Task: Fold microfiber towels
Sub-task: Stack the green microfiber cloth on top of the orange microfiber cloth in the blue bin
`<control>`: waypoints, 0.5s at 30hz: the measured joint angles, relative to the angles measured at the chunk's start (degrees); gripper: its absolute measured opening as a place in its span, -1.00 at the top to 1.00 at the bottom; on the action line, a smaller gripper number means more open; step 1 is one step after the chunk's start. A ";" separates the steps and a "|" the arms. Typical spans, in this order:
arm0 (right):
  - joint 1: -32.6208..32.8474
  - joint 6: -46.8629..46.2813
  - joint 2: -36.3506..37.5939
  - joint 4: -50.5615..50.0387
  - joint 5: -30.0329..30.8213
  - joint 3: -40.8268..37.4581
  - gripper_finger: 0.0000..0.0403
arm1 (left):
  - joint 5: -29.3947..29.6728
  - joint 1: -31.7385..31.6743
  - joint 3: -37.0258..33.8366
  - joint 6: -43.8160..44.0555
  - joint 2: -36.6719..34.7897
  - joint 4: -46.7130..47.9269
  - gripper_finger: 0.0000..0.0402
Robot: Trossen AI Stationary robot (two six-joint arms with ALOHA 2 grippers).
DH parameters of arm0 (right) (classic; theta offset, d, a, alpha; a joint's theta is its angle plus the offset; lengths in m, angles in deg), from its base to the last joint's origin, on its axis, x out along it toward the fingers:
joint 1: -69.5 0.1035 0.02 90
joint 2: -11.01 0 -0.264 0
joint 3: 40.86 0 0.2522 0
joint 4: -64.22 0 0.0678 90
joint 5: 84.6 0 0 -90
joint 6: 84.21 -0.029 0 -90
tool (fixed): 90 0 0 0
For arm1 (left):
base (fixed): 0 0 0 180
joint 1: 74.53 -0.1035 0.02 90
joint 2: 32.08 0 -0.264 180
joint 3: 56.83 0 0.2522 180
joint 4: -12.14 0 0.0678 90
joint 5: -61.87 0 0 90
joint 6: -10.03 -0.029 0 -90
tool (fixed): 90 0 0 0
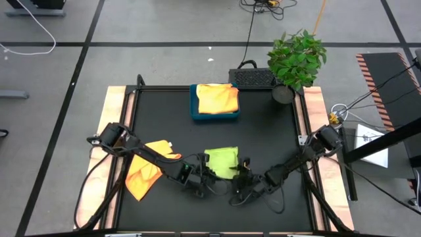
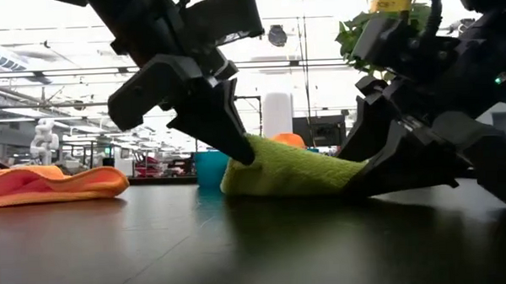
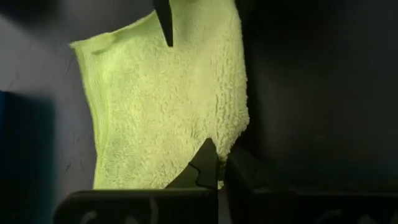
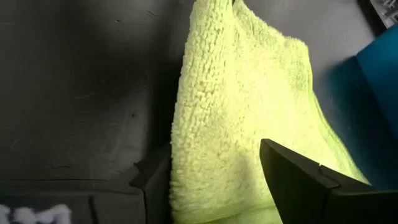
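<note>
lime towel (image 1: 222,160) lies between both grippers' jaws.

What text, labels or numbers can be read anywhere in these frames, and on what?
None can be read.
White marks on the left pincer's mount: cropped and blurred.
White marks on the right pincer's mount: cropped and blurred.
Paper sheet right of the table: print too small.
Lime green towel, orange towels, blue tray: no text.

From above, the near edge of the lime green towel (image 1: 222,161) is covered by both grippers, so the corners there don't show. The orange towel (image 1: 146,168) is partly under the left arm. In the low view the blue tray (image 2: 210,169) mostly hides behind the towel.
</note>
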 joint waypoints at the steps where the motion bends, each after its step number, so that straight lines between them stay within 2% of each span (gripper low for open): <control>1: -0.22 0.25 0.00 -0.28 0.02 -0.03 -0.07 | 0.00 0.01 0.00 -0.01 0.01 0.17 0.96; 8: -0.96 -1.34 0.13 -3.44 -1.17 0.07 0.21 | 0.01 0.04 0.00 0.10 0.02 0.79 0.97; 15: -0.74 -0.46 0.89 -3.40 -2.19 -0.09 0.77 | 0.68 0.04 0.00 -0.08 0.02 2.82 0.92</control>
